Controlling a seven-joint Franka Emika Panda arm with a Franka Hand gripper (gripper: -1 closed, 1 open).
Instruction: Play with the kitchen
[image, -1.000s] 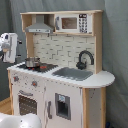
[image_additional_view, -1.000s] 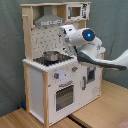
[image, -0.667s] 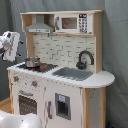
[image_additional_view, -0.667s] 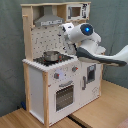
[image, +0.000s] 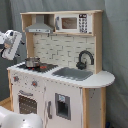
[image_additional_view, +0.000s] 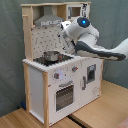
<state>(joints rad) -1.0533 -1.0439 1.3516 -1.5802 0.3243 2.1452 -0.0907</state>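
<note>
The kitchen (image: 60, 85) is a tall white and light-wood toy unit. It has a grey sink (image: 75, 73), a black tap (image: 85, 59), a hood (image: 40, 25) and a microwave (image: 70, 22). A small metal pot (image: 32, 62) stands on the black hob. My gripper (image: 11, 42) hangs at the first exterior view's left edge, above hob height and apart from the kitchen. In the second exterior view the gripper (image_additional_view: 66, 31) is in front of the kitchen (image_additional_view: 50, 85), above the counter and to the right of the pot (image_additional_view: 50, 56). It holds nothing that I can see.
The kitchen stands on a wooden surface (image_additional_view: 102, 107) in front of a grey curtain (image_additional_view: 112, 20). My white arm (image_additional_view: 100, 50) reaches in from the second exterior view's right. A white rounded part (image: 20, 121) fills the first exterior view's bottom left corner.
The wrist has risen a little and shifted slightly toward the second exterior view's left. The kitchen and the pot have not moved.
</note>
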